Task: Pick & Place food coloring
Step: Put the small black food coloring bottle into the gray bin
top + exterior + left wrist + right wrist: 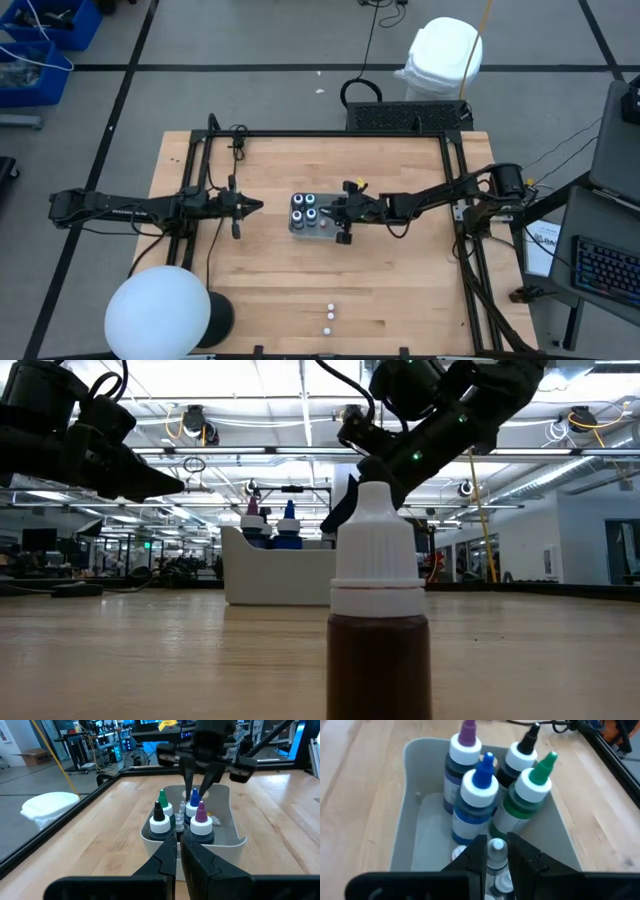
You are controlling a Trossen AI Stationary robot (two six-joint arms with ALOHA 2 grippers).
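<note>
- The right gripper (496, 851) hangs over the open end of the grey tray (412, 820); its jaws are clamped on the clear tip of a small bottle (496, 849) that stands between the fingers.
- Just ahead of that gripper, four more bottles stand packed upright in the tray: blue (477, 802), green (525, 802), purple (461, 767) and black (517, 762), touching one another.
- Handling, as a judgement: the bottles look light, stiff plastic, smooth and likely slippery; the narrow tapered tip gives little hold, so a bottle could swing or slip. The ribbed white collar below the tip seems the surer place to grip.
- Neighbours sit so close that a tilted lift could knock them over.
- The left gripper (179, 851) waits with fingers nearly together, pointed at the tray from the far side, apart from it.
- Another bottle (378, 610), brown with a white cap, stands in a row with other small white-capped bottles on the table (400, 290), well apart from both grippers.
</note>
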